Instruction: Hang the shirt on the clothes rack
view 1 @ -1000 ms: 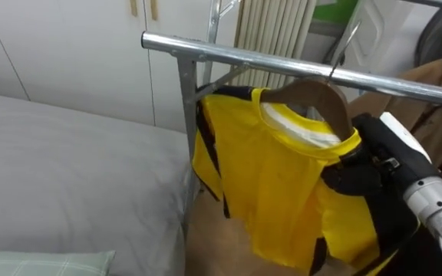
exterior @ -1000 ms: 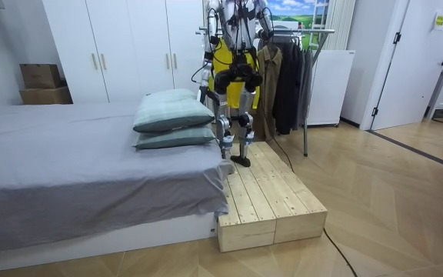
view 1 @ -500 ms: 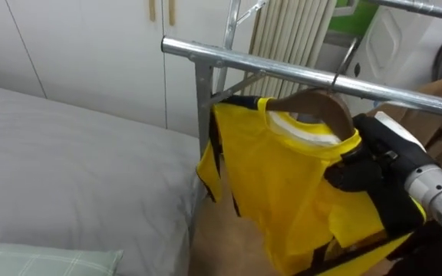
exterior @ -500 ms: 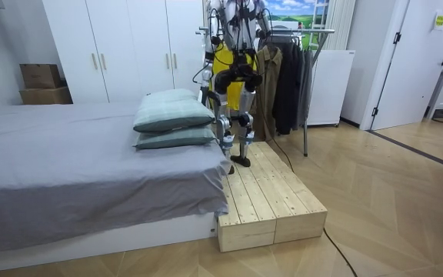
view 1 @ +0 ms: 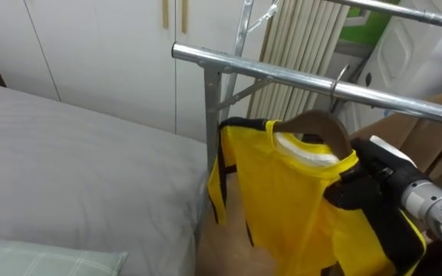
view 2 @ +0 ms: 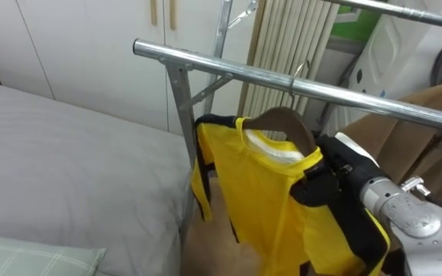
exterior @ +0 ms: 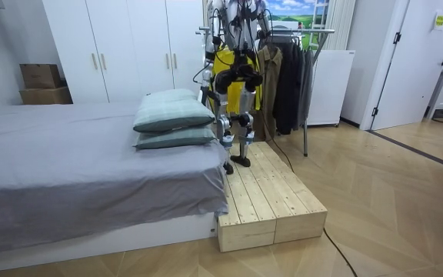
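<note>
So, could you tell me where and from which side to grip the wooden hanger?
Probably the bare neck of the wooden hanger, under its hook, from the robot's side: the yellow shirt covers both shoulders and the rail sits close above.

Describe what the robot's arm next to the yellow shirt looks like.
The right hand is black, with a white tag on its back. Behind it the wrist is a silver metal cylinder with a small bolt-like fitting sticking out.

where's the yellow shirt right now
In the left eye view the yellow shirt hangs right of centre on a wooden hanger hooked over the metal rail, beside the upright post next to the bed; the right hand is at its shoulder.
</note>
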You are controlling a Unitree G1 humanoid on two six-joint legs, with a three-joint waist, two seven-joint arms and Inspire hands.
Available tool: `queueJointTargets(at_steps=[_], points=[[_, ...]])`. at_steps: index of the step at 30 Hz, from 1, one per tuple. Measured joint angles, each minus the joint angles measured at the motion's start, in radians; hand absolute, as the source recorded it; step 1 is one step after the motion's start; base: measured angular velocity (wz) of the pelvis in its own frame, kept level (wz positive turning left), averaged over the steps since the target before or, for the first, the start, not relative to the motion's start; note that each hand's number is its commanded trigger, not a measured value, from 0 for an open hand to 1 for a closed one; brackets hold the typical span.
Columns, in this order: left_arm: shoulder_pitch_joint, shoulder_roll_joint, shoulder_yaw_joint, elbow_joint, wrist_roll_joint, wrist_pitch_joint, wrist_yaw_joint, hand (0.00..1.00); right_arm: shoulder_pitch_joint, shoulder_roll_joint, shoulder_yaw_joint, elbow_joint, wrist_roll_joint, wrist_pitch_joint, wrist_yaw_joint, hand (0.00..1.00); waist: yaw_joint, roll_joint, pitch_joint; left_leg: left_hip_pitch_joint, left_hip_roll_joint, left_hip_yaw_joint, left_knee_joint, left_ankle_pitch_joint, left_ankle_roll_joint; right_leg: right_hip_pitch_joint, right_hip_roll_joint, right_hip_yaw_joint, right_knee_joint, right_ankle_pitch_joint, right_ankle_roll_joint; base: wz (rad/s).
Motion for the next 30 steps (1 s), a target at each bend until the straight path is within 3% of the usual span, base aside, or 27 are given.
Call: queueJointTargets(at_steps=[5,13,14,15,16,21,30], points=[[-0.007,0.000,0.001,-0.001,0.033,0.000,0.000,0.00,0.000,0.011,0.003,0.068,0.030,-0.003,0.025,1.00,0.001,0.002,0.0048,-0.005,-0.001,-0.010,0.000,0.000,0.000,-0.002,0.000,0.000,-0.003,-0.001,0.001,0.02],[-0.007,0.000,0.009,-0.019,0.033,0.000,0.000,0.00,-0.017,0.032,0.003,0.176,0.108,-0.046,0.027,1.00,0.001,0.012,0.0103,-0.012,0.000,-0.012,0.002,0.000,0.000,-0.005,-0.001,-0.008,-0.010,-0.001,-0.001,0.02],[-0.007,0.000,0.009,-0.019,0.033,0.000,0.000,0.00,-0.019,0.032,0.003,0.195,0.113,-0.058,0.027,0.95,0.001,0.012,0.0103,-0.012,0.000,-0.021,0.002,0.000,0.000,-0.003,-0.001,-0.008,-0.013,0.000,-0.002,0.00],[-0.007,0.000,0.009,-0.019,0.033,0.000,0.000,0.00,-0.019,0.033,0.003,0.206,0.121,-0.062,0.027,0.66,0.001,0.012,0.0102,-0.012,0.000,-0.024,0.002,0.000,0.000,-0.002,-0.001,-0.008,-0.014,0.000,-0.002,0.00],[-0.007,0.000,0.008,-0.019,0.033,0.000,0.001,0.00,-0.019,0.035,0.003,0.220,0.123,-0.066,0.027,0.00,0.001,0.013,0.0103,-0.012,0.000,-0.024,0.002,0.000,0.000,0.000,-0.001,-0.009,-0.016,0.001,-0.003,0.00],[-0.006,0.000,0.005,-0.018,0.031,0.000,0.004,0.00,-0.020,0.076,0.003,0.284,0.167,-0.117,0.016,0.00,0.002,0.017,0.0102,-0.003,0.000,-0.032,0.002,0.000,0.000,0.014,-0.001,-0.009,-0.022,0.003,-0.006,0.02],[-0.009,0.000,-0.032,-0.018,0.031,0.000,0.005,0.00,-0.023,0.091,0.048,0.331,0.220,-0.173,-0.019,0.00,0.002,0.041,0.0102,0.001,0.000,-0.023,0.002,0.000,0.000,0.016,0.000,-0.002,-0.020,0.002,-0.003,0.00]])
